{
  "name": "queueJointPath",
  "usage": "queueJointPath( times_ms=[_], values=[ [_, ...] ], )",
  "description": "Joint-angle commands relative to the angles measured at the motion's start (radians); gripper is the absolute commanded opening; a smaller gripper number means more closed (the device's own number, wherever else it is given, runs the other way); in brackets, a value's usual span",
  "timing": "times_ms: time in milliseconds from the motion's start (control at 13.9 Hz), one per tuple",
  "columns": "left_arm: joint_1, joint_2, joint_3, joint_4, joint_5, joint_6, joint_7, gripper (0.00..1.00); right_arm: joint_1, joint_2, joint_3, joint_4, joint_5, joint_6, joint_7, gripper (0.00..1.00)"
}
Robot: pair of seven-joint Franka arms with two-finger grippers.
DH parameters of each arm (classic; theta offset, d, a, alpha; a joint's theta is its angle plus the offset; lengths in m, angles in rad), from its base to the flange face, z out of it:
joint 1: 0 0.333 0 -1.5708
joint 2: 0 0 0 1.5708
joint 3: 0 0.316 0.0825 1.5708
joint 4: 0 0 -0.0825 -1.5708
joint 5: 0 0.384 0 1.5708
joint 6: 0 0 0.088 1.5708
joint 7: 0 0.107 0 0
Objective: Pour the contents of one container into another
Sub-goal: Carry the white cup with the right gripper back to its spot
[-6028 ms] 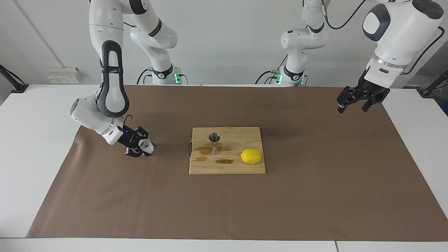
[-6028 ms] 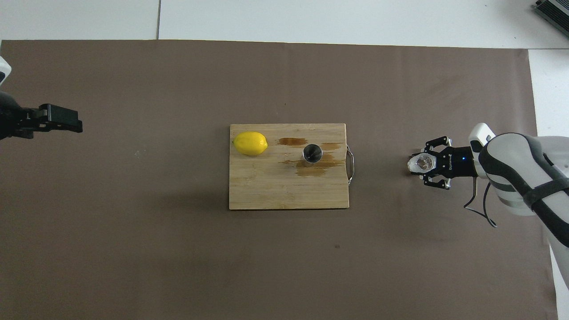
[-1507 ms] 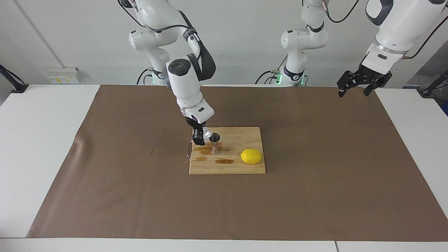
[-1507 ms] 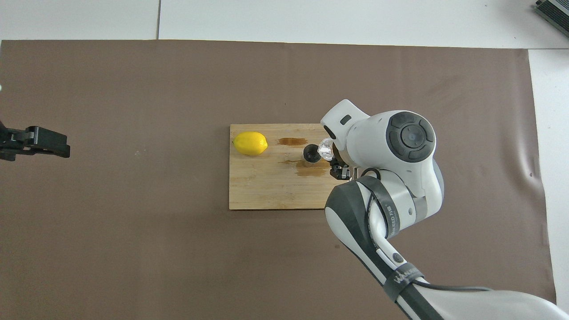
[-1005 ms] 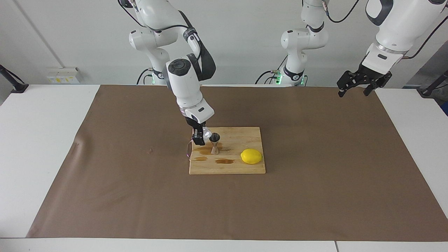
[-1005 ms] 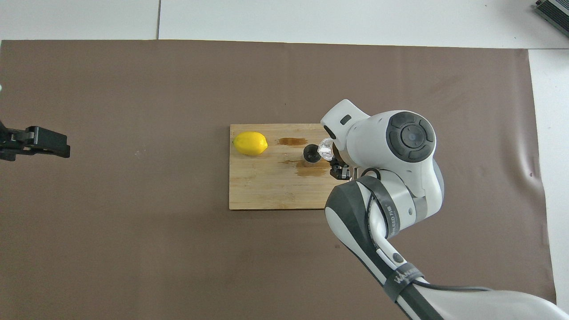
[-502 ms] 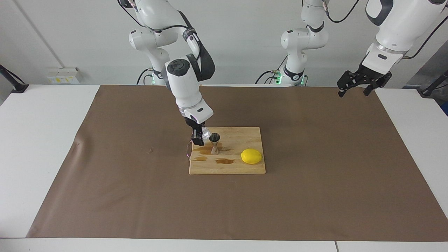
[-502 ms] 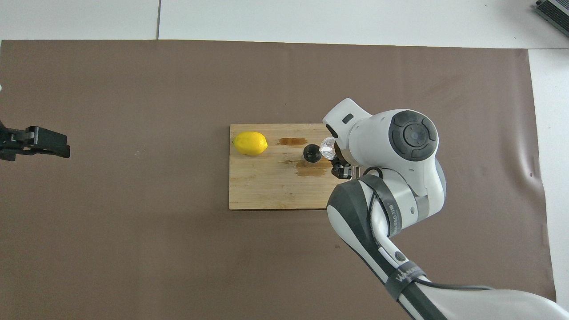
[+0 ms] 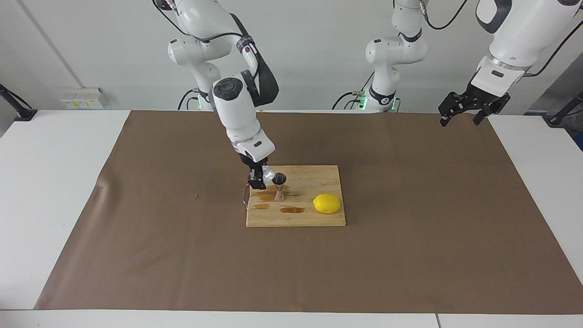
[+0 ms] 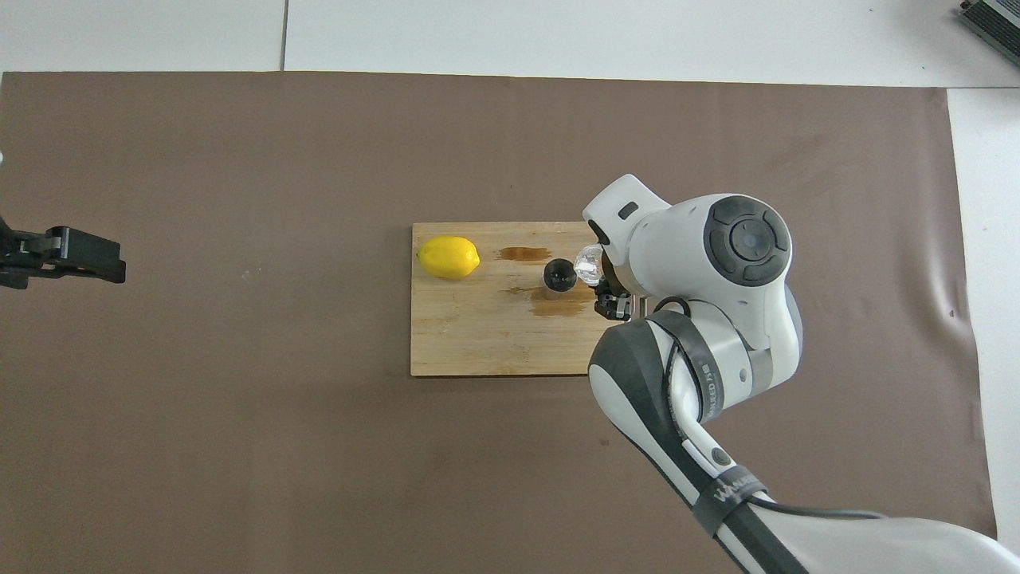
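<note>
Wooden board (image 9: 319, 218) sits mid-bench on the brown mat (image 9: 410, 255), lemon (image 9: 327, 203) lying on it toward the left arm's end, and dark wet stains (image 9: 291, 210) showing on the wood beside it.

There is one clear cup (image 9: 268, 173), one steel jigger (image 9: 279, 186), one lemon (image 9: 327, 203), one wooden board (image 9: 314, 218), and two grippers.

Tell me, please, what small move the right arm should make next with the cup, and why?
Probably tip the clear cup back upright. The right gripper holds it tilted right beside the steel jigger, at rim height, over the cutting board, which already carries wet stains. The left gripper waits, open.
</note>
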Motion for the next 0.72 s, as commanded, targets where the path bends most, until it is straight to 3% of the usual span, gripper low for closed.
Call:
queueJointPath(
  times_ms=[0,215,646],
  values=[
    [-0.003,-0.028,0.007,-0.027,-0.011,-0.004,0.004,1.0,-0.02,-0.011,0.008,0.001,0.047,0.012,0.001,0.41],
    [-0.003,-0.028,0.007,-0.027,-0.011,-0.004,0.004,1.0,-0.072,-0.02,0.01,0.003,0.12,0.009,-0.071,0.41],
    [-0.003,-0.028,0.007,-0.027,-0.011,-0.006,0.004,1.0,-0.246,-0.033,0.008,-0.012,0.37,-0.065,-0.388,0.41]
  ],
)
